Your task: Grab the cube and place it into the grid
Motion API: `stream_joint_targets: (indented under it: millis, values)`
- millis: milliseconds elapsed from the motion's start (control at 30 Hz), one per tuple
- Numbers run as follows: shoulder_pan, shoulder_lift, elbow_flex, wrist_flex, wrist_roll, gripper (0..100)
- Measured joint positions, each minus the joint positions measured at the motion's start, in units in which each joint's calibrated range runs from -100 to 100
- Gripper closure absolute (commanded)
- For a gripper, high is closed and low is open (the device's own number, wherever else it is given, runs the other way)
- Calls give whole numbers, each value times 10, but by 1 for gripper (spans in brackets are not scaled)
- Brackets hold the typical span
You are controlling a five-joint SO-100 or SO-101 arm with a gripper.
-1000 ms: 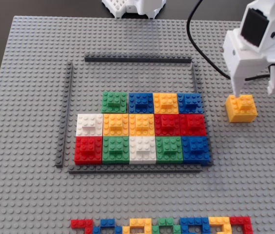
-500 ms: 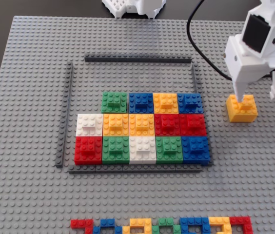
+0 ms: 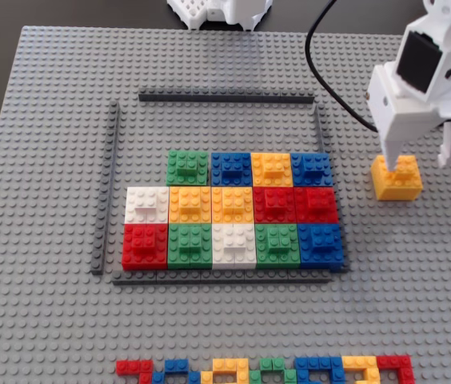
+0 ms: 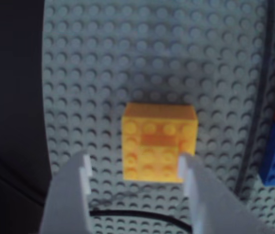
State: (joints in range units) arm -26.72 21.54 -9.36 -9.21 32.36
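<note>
The yellow-orange studded cube (image 3: pixel 397 178) sits alone on the grey baseplate, right of the grid (image 3: pixel 233 212), a block of coloured cubes inside thin dark grey strips. The grid's back row holds fewer cubes, with bare plate at its left end. My white gripper (image 3: pixel 419 158) hangs open over the cube, one finger (image 3: pixel 390 156) at the cube's left side. In the wrist view the cube (image 4: pixel 159 141) lies just ahead of my gripper (image 4: pixel 135 168). Its near edge is between the fingers, close against the right finger (image 4: pixel 191 180).
A line of flat coloured bricks (image 3: pixel 265 370) runs along the baseplate's (image 3: pixel 49 160) near edge. The arm's white base (image 3: pixel 219 10) stands at the back, and a black cable (image 3: pixel 329 64) loops down from it. The plate's right edge is near the cube.
My gripper has come down slightly, so its left finger now overlaps the cube's left top edge. The cube and the grid have not moved.
</note>
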Motion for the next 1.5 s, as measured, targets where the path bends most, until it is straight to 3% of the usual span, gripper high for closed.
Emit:
stream_joint_targets:
  millis: [533,1067,1500]
  values:
    - [8,1,0,-5,-6,92]
    - [8,-3,1,1,-6,95]
    - [-17,-193,14,47,11,95]
